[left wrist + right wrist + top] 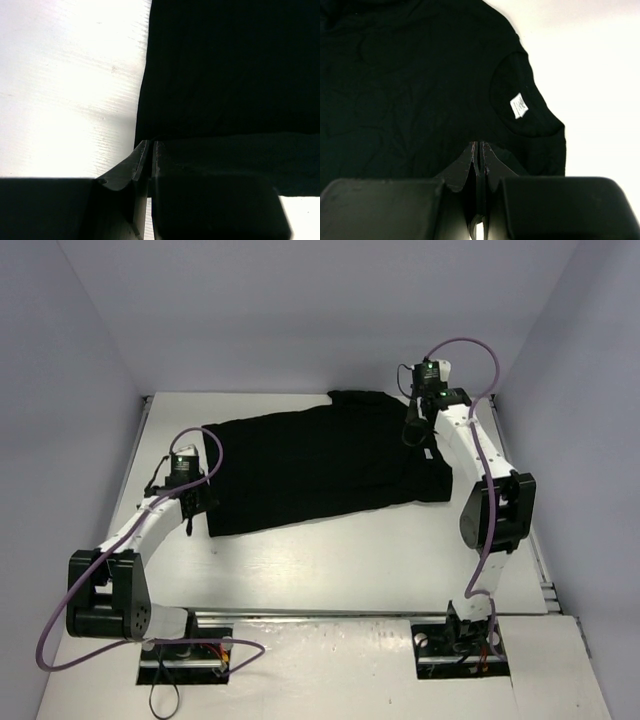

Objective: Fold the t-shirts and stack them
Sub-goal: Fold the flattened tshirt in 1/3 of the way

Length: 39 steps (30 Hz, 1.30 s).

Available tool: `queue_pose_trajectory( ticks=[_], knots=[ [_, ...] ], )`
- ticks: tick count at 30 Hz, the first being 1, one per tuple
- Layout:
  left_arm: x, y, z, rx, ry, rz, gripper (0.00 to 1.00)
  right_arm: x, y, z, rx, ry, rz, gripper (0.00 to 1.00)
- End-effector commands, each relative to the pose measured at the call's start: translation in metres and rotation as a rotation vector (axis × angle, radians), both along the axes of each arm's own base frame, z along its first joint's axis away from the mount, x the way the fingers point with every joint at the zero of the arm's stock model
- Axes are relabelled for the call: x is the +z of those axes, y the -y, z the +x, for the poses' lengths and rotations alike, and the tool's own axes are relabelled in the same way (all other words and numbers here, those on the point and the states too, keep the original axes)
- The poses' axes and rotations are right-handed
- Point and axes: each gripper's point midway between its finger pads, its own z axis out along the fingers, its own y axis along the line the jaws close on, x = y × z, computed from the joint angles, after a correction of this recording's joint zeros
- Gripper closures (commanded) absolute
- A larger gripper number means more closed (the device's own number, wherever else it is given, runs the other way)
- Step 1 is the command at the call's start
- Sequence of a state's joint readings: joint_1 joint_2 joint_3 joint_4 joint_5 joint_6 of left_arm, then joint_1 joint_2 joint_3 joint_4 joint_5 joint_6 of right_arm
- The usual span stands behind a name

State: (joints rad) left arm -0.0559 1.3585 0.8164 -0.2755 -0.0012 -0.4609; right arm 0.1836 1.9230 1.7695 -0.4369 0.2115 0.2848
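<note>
left gripper: we see both fingers pressed together, the tips at the near left corner of the t-shirt, where its edge meets the bare white table. we cannot tell whether any cloth is caught between them.

right gripper: the fingers are likewise pressed together, with the tips well above the table, over the black cloth just beside the neck opening. a small white label shows inside that opening. here too we cannot tell whether cloth is pinched.

in the top view, we find the t-shirt spread out across the far half of the table. its bottom edge is toward the left arm and its neck toward the right arm. one sleeve points at the far edge, and the cloth is rumpled at the near right. each arm reaches from its base at the near edge to its own end of the garment.
</note>
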Motion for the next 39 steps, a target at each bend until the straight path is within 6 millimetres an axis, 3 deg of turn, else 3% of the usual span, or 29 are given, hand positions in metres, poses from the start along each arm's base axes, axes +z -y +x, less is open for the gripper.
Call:
queue_pose_trajectory(
  ticks=[1, 12, 39],
  knots=[
    [0.003, -0.008, 0.009, 0.05, 0.035, 0.005, 1.0, 0.021, 0.001, 0.015, -0.011, 0.072, -0.033, 1.0],
    [-0.007, -0.01, 0.014, 0.042, 0.029, 0.025, 1.0, 0.004, -0.004, 0.027, -0.01, 0.051, -0.054, 1.0],
    [0.011, -0.014, 0.049, -0.029, 0.118, 0.093, 1.0, 0.009, -0.008, 0.052, -0.006, 0.086, -0.059, 1.0]
  ],
)
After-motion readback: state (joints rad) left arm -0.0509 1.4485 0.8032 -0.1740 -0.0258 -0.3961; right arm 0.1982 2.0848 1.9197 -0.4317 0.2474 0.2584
